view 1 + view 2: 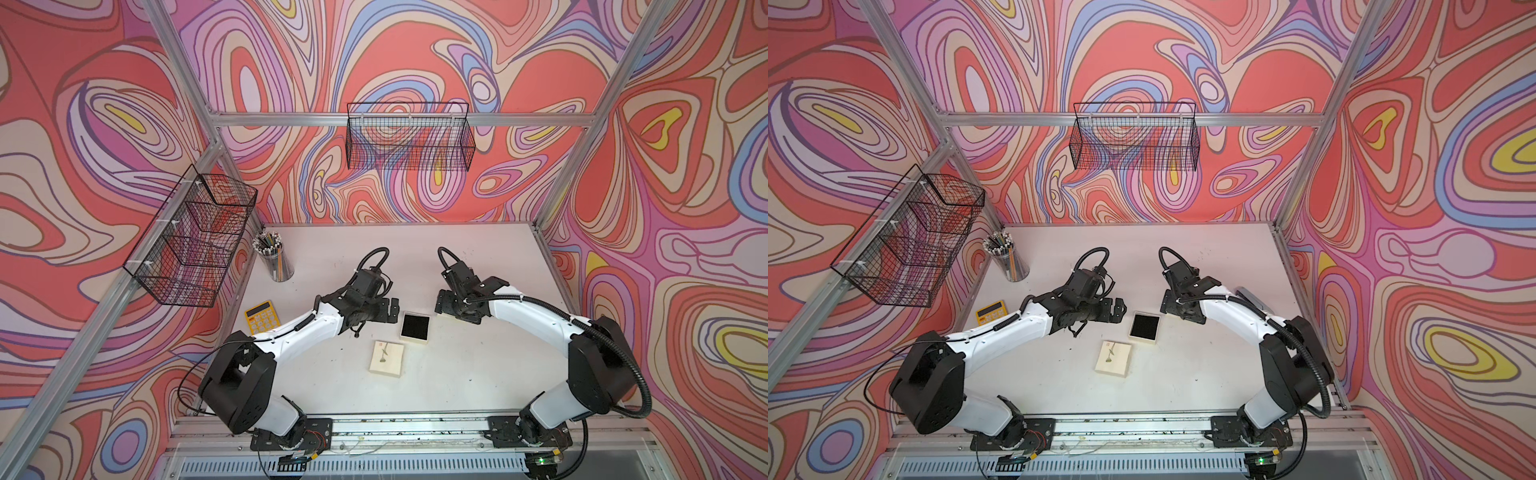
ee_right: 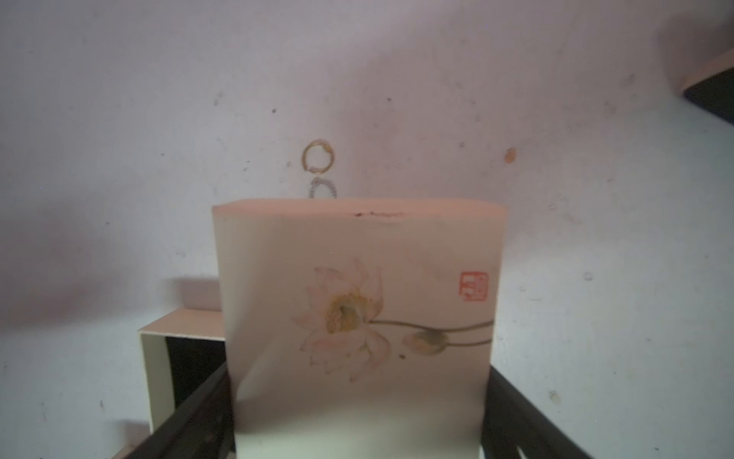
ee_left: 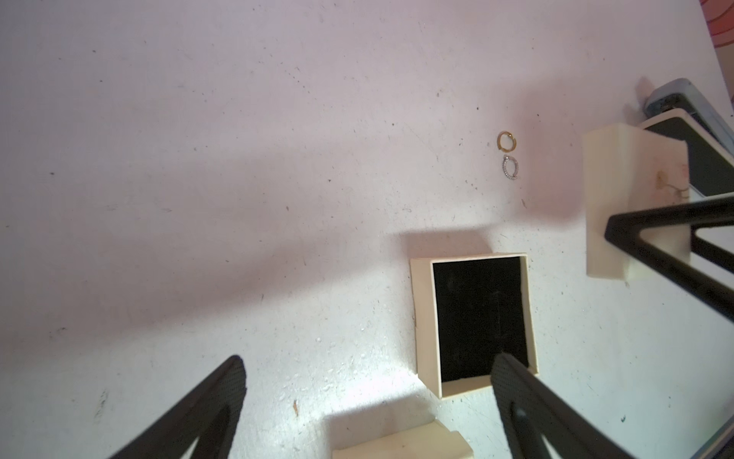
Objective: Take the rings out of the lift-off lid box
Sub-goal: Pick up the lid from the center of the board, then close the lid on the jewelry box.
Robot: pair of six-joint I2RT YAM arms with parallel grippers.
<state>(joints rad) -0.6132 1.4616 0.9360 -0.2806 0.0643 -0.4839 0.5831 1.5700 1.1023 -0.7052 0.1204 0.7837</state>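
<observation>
Looks basically done to me: the gold ring (image 3: 499, 140) and the sparkly silver ring (image 3: 507, 169), both thin little hoops, lie flat on the scuffed tabletop (image 3: 198, 159) just past the open box (image 3: 423, 318). It's cream card with a fuzzy black lining, and its lid (image 1: 387, 358) is held up beside it so the inside stays reachable. The left tool (image 3: 369, 357) hangs wide and empty above that box. Nearby, the right tool (image 2: 357, 371) straddles that flower lid (image 2: 357, 246); it's squeezing.
</observation>
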